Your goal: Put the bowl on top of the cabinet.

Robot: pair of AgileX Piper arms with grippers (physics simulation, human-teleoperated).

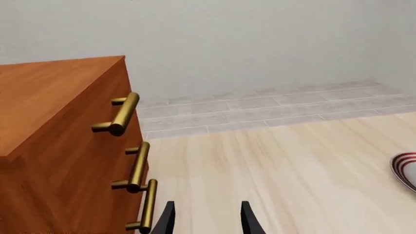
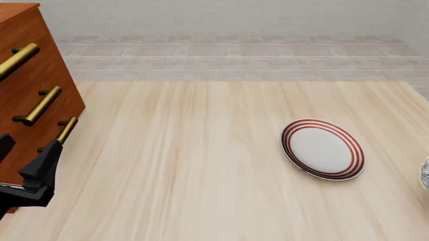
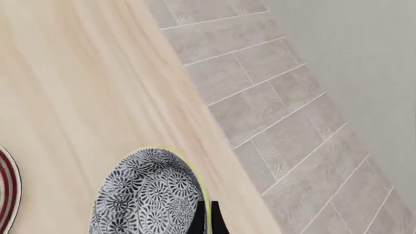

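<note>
Currently the grasp step appears to be in hand. The right pincer (image 3: 206, 219) shows its dark fingertips pinched together on the cream rim of the bowl (image 3: 146, 195), so it seems to have hold of the bowl. The bowl sits at the far right edge of the bench (image 2: 201, 165), just right of the plate (image 2: 323, 148); the front view shows only a sliver of it. The left pincer (image 1: 208, 219) is spread wide and holds nothing, near the cabinet (image 2: 30, 75) at the left. The next move likely calls for lifting the bowl clear, carrying it leftward over the plate, and raising it above the cabinet top.

Count: one bowl, one plate, one cabinet, three brass handles (image 1: 120, 114) visible, two pincers.
</note>
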